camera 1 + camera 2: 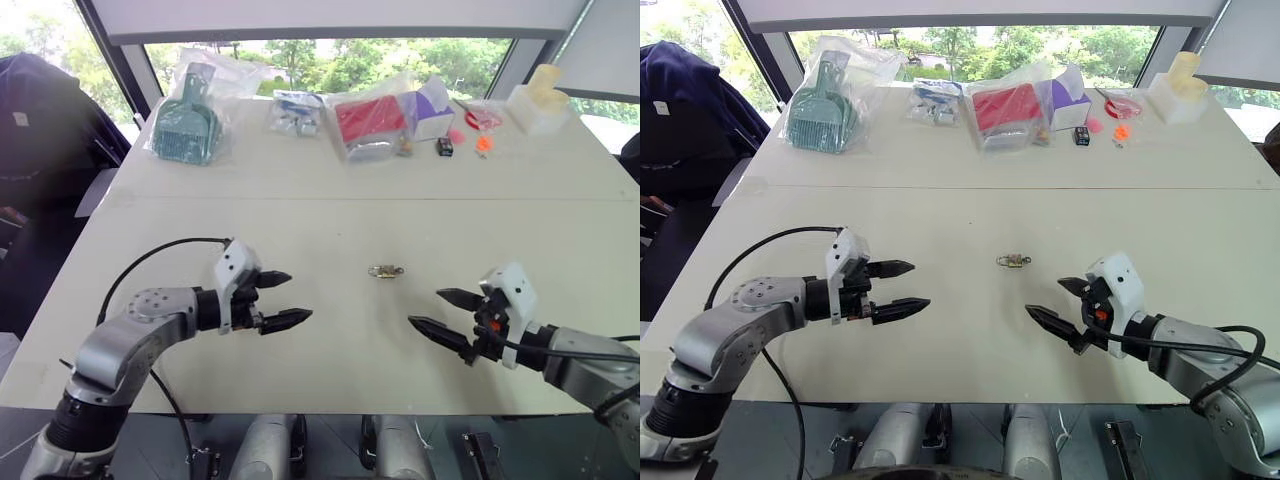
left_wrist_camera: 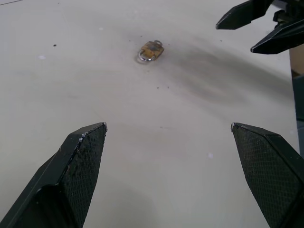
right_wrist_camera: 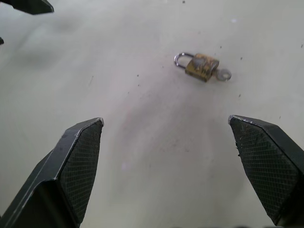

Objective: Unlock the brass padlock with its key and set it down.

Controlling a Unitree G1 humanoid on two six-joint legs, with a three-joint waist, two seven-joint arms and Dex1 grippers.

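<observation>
White surface (image 1: 300,370) holds the brass padlock (image 1: 385,271) at frame centre, key (image 3: 223,74) inserted, untouched; left end effector (image 1: 278,299) and right end effector (image 1: 440,312) flank it, jaws apart. Everything remains.

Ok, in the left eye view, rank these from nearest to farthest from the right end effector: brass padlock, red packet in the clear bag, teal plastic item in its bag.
1. Small brass padlock, lying mid-table, nearest the right end effector.
2. Red packet in a clear bag, far edge, centre.
3. Teal plastic item in a bag, far left corner.
</observation>
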